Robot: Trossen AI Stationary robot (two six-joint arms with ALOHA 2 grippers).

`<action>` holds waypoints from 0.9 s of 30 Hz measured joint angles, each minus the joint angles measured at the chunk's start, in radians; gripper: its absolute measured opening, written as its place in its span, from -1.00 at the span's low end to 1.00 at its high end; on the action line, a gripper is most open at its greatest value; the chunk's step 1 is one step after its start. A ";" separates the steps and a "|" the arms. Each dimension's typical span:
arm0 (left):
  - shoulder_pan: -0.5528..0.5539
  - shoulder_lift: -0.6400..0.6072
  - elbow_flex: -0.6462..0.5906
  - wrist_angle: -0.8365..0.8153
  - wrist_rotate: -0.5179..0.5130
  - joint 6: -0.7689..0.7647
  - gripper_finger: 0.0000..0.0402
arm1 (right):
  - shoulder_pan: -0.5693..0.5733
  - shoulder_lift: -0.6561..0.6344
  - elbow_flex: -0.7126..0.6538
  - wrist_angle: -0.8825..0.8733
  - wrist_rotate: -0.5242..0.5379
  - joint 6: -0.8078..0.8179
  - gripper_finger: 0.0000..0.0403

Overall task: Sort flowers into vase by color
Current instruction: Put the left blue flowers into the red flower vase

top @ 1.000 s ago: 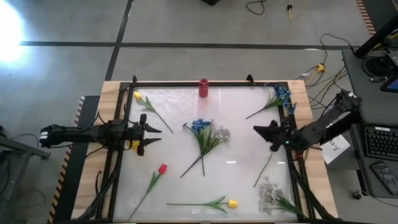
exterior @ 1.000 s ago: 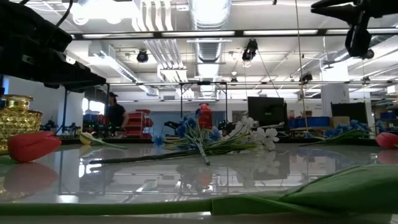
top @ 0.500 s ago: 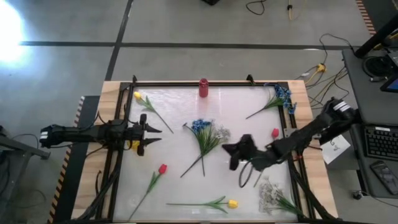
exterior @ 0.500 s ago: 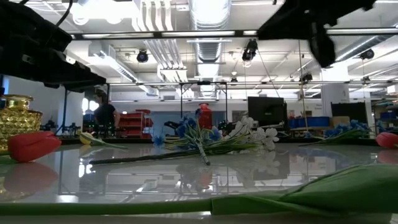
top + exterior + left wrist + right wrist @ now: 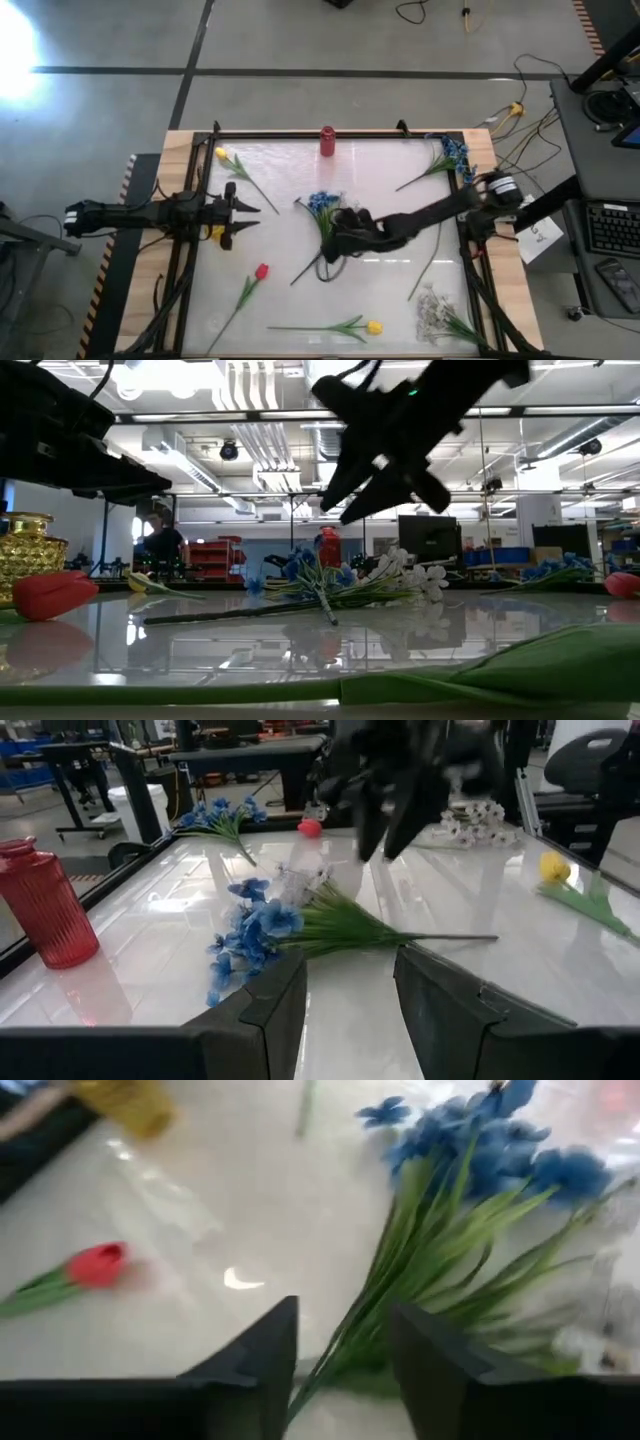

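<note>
At centre frame, the right gripper (image 5: 335, 245), fingers open, hovered over the light, floppy blue-and-white flower bunch (image 5: 328, 215); its stiff green stems looked the surest hold.

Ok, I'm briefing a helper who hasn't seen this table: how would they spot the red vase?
Start at the table's far edge, the one lying between the two arms. The red vase stands upright there, near the middle. It is the only ribbed red container; the other red things are tulips lying flat.

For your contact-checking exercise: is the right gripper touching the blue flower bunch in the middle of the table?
Apart. The low view shows the right gripper, fingers open, hanging clearly above the blue flower bunch, with background visible between them. The high view alone would not settle it.
</note>
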 joint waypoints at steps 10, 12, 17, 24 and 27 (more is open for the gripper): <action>0.000 0.001 0.000 0.294 0.001 -0.759 -0.30 | -0.106 0.235 0.198 -0.118 -0.086 0.024 -0.07; 0.000 0.001 0.000 0.311 0.001 -0.775 -0.30 | -0.115 0.271 0.228 -0.165 -0.086 0.053 -0.10; 0.000 0.002 0.000 0.376 0.005 -0.772 -0.30 | -0.119 0.326 0.298 -0.236 -0.086 0.062 -0.21; 0.001 0.025 0.100 0.265 -0.022 -0.678 -0.30 | -0.121 0.377 0.357 -0.264 -0.049 0.083 -0.59; 0.001 0.049 0.197 0.076 -0.069 -0.649 -0.30 | -0.126 0.383 0.366 -0.259 -0.033 0.119 -0.84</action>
